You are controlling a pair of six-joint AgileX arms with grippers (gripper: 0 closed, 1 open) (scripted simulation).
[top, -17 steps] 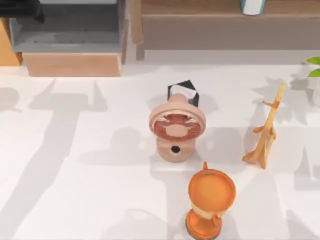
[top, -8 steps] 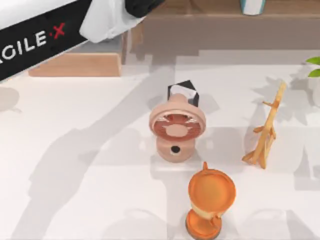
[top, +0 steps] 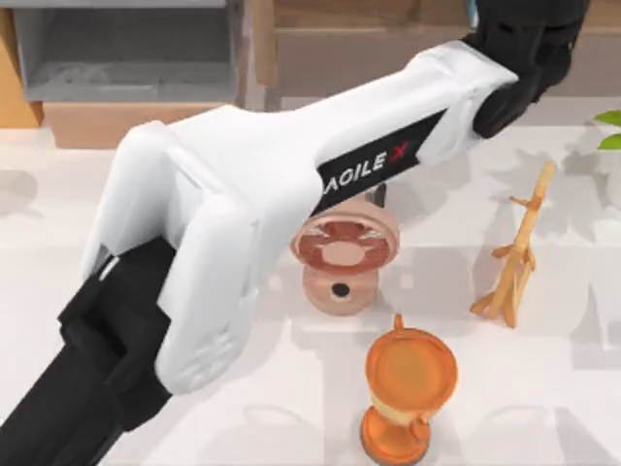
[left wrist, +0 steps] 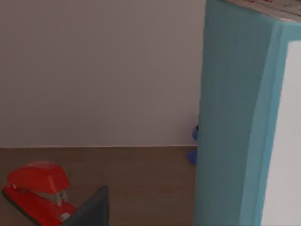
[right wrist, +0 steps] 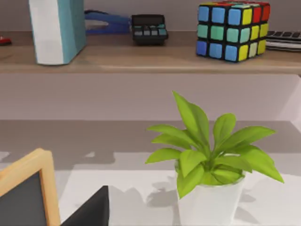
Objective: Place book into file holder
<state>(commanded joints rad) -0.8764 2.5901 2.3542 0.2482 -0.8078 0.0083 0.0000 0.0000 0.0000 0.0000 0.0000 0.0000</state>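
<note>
Left end effector [top: 524, 44] at shelf [top: 388, 19] by book [left wrist: 235, 117], grip unclear, arm lettered "AGILE X"

File holder [top: 126, 68] at table's back left, book [right wrist: 56, 28] upright on shelf [right wrist: 150, 59], plant [right wrist: 211, 155] below.

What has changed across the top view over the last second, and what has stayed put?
The left arm has swept in from the table's left and now stretches diagonally across toward the wooden shelf at the far right, its wrist view facing the book up close. The file holder, uncovered again, the pink fan, the orange cup and the wooden stand have not moved.
</note>
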